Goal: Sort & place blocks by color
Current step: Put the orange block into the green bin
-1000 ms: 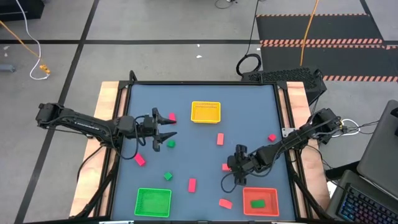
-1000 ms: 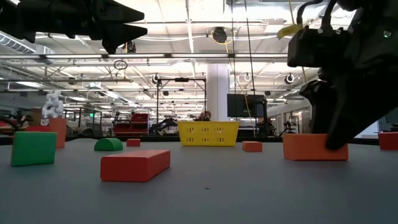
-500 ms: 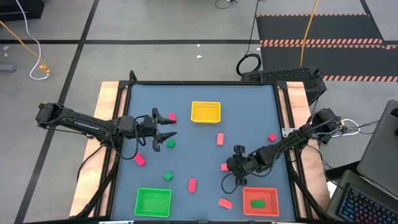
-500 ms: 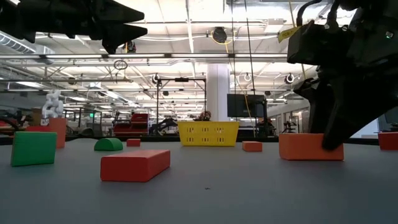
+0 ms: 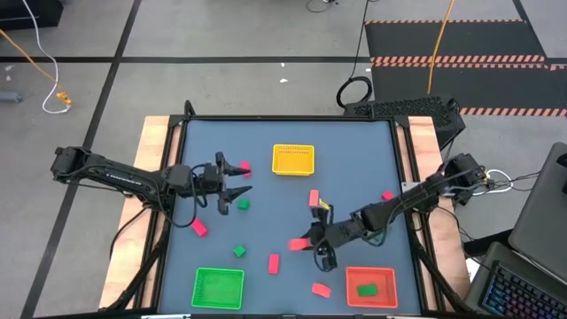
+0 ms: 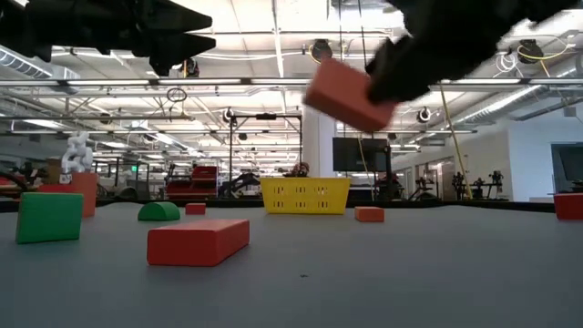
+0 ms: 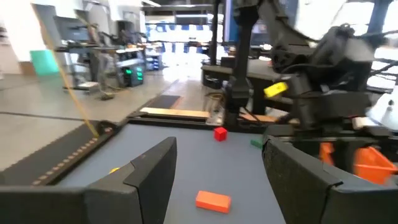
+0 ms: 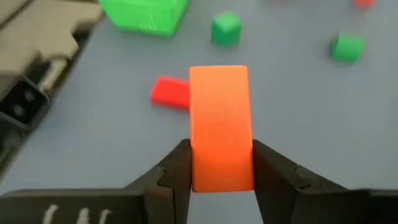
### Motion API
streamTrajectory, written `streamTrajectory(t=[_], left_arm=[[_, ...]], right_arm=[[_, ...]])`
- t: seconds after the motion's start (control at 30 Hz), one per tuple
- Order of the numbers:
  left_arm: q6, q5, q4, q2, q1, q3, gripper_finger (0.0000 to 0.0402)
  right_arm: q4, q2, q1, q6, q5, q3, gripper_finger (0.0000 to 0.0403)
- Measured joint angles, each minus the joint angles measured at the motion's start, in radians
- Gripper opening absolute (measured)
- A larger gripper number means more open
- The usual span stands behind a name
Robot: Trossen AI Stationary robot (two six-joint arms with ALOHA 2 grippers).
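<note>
1. The right gripper [image 8: 221, 165] was clamped on a salmon-orange bar [image 8: 220, 126], one finger pressed to each long side, and it held the bar clear of the blue table [image 5: 354, 159] (the low view showed the bar [image 6: 348, 94] tilted in mid-air).
2. In the high view the right gripper [image 5: 312, 241] sat over the table's middle-right part, well apart from the red basket [image 5: 370, 285] at the near right corner, where a green block [image 5: 367, 289] lay inside.
3. Near the front edge stood the green basket [image 5: 218, 287]; a red bar [image 5: 274, 262] and a small green cube [image 5: 239, 251] lay between it and the arms.
4. The left gripper [image 5: 237, 192] hung above the table's left side with its fingers spread and nothing between them, just beside a green block [image 5: 244, 205].
5. Farther back, the yellow basket [image 5: 293, 159] stood near the far edge, with a pink-red block [image 5: 245, 166] to its left.
</note>
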State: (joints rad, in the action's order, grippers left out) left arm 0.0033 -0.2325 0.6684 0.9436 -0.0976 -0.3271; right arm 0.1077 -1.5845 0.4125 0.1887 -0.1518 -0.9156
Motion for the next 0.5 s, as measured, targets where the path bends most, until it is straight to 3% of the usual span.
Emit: streamTrajectory(t=[0.3,0.5], left_arm=[[-0.026,-0.031,0.001,0.0,0.056,0.0,0.0237],[-0.033,-0.031,0.001,0.0,0.065,0.0,0.0237]], right_arm=[[-0.003,-0.022,-0.025,-0.145,0.027,-0.165,0.0121],[-0.017,-0.137,-0.027,-0.21,0.079,-0.308,0.0121]])
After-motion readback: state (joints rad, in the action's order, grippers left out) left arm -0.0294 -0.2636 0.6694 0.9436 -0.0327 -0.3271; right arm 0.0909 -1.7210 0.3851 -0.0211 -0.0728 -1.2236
